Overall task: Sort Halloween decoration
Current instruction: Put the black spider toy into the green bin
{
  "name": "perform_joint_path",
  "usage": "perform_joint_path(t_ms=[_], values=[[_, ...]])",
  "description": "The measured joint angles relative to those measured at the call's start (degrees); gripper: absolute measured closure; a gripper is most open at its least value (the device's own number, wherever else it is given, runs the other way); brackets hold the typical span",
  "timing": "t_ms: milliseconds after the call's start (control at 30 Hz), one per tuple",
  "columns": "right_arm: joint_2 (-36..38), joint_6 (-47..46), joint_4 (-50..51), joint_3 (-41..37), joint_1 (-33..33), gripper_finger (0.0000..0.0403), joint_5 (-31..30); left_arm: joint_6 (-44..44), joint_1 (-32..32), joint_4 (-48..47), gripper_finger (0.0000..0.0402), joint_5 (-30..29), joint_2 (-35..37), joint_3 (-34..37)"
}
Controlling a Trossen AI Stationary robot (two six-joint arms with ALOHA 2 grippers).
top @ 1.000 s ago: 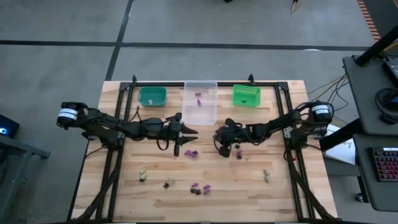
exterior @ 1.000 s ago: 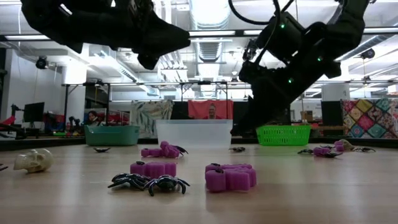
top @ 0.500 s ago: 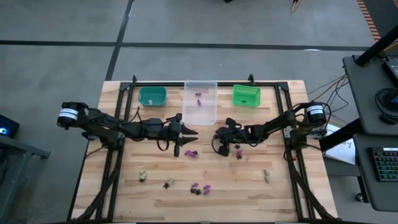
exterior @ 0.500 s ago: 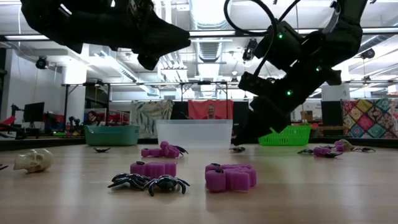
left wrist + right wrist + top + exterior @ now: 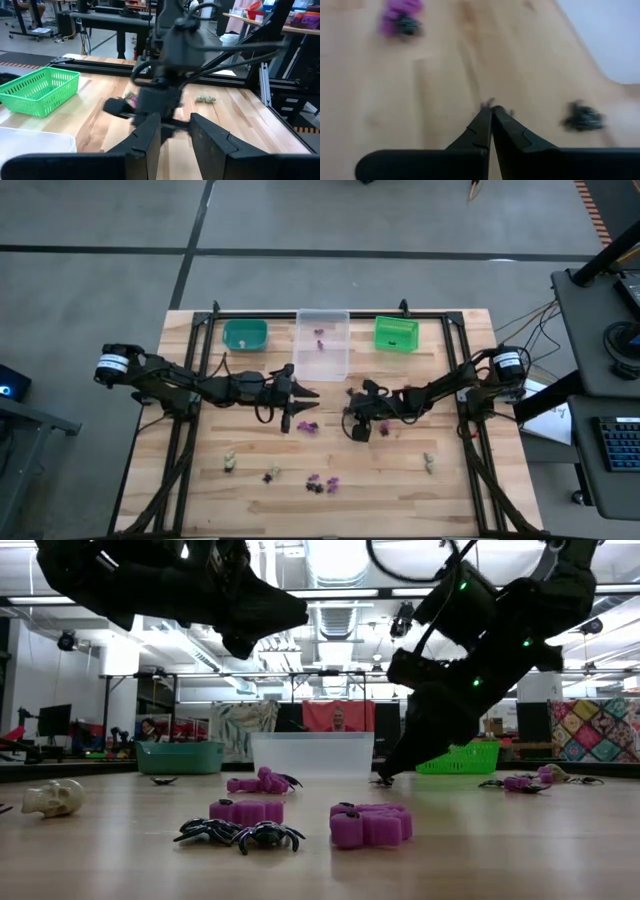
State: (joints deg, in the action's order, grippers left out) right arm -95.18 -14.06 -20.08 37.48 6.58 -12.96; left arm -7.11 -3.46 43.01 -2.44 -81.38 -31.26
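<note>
Small Halloween decorations lie scattered on the wooden table: purple ones (image 5: 307,425) (image 5: 322,482), a purple and black pair (image 5: 384,427), beige ones (image 5: 229,462) (image 5: 428,463) and a black one (image 5: 270,475). My right gripper (image 5: 491,107) is shut, its tips down at the tabletop in front of the clear bin (image 5: 322,345). A black spider (image 5: 582,117) lies on the wood beside it, apart from the fingers. My left gripper (image 5: 175,135) hovers open above the table's middle (image 5: 305,393), pointing at the right arm, nothing between its fingers. My right gripper comes slanting down from the table's right, and its shut fingertips (image 5: 383,778) stand at the tabletop. A small dark fleck (image 5: 487,103) shows at their very ends. I cannot tell whether it is pinched or only lies there.
A teal bin (image 5: 245,335), the clear bin holding two purple pieces (image 5: 320,333) and a green basket (image 5: 396,334) stand in a row along the far edge. Black frame rails (image 5: 190,440) run down both sides of the table. In the low view a beige skull (image 5: 55,798) lies near the front.
My right gripper has sunk and shifted a little toward the near edge, so its tips now stand at the tabletop where a black spider lay in front of the clear bin. The left arm has kept still.
</note>
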Motion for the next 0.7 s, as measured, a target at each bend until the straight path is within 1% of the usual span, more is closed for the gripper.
perform_joint_path(t_ms=[200, 300, 400, 567, 700], values=[[2.73, -0.95, 0.69, 1.91, 3.53, 0.0394, -0.12, 0.09, -0.89, -0.85, 0.0313, -0.02, 0.0, 0.01], [5.07, -0.97, 3.05, 2.33, 4.56, 0.0394, -0.13, 0.09, -2.01, -0.82, 0.0313, 0.01, 0.0, -0.01], [8.07, -1.61, 6.78, 2.37, 5.29, 0.0394, -0.12, 0.09, -3.07, -0.61, 0.0313, -0.34, 0.0, -0.01], [13.44, -6.82, 16.3, 2.35, 5.3, 0.0394, -0.14, -0.99, -4.48, -0.44, 0.0313, -5.96, 0.0, 0.01], [17.13, -7.85, 23.3, 2.33, 5.6, 0.0394, -0.12, -1.16, -4.87, 0.42, 0.0313, -6.61, -0.61, 0.01]])
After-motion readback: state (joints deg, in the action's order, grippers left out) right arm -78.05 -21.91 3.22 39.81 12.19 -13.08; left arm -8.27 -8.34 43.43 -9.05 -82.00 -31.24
